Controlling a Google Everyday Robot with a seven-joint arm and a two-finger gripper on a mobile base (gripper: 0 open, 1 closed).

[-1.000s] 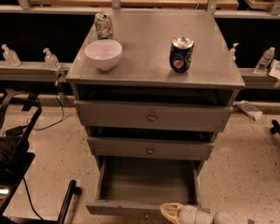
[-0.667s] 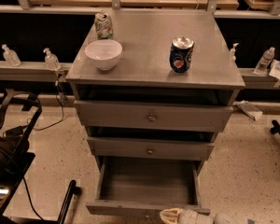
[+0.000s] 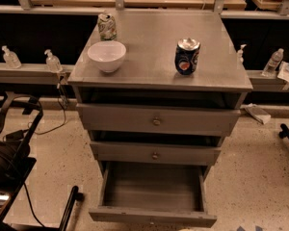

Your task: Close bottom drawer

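Bottom drawer (image 3: 135,215) is pulled well out at the base of the cabinet (image 3: 149,76) — its front panel sits at the lower frame edge, knob just visible. Mid drawer (image 3: 183,154) and top drawer (image 3: 192,121) are above it. On top: white bowl (image 3: 107,56), blue can (image 3: 187,57), 2nd can (image 3: 106,26) at back-left. Gripper is outside my view — can't tell its state.

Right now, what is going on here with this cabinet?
The bottom drawer of the grey cabinet stands pulled far out and looks empty, so closing it is not yet done. Nothing touches it, and the gripper is not in view. On the cabinet top stand a white bowl, a blue can and a second can.
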